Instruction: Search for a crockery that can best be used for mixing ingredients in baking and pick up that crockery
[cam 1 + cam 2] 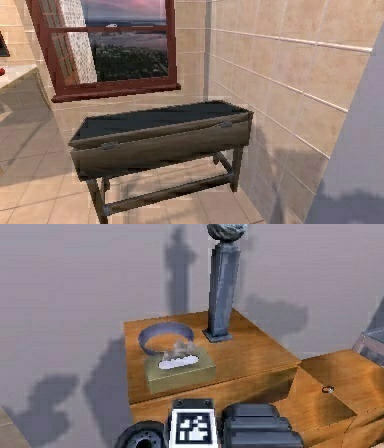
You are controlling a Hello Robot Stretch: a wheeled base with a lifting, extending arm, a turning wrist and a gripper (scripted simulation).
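Grey bowl [163, 346] stands on the wooden cabinet [250, 359], just beside the statue [222, 284] there. Gripper [140, 436] sits at the cabinet's near edge; whether it holds anything cannot be told.

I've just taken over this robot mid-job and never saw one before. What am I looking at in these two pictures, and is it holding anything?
It is a wheeled robot with one lifting, extending arm and a two-finger gripper. The forward view looks ahead: a dark-topped wooden trough table under a window, beside a tiled wall. The arm side view looks out where the arm reaches: a wooden cabinet top carries a grey-blue bowl-like ring, possibly the mixing bowl you want, a flat tan block and a tall grey statue. At the bottom edge are the arm's white marker square and the dark gripper. Its fingers can't be made out, so I cannot tell whether it holds anything.
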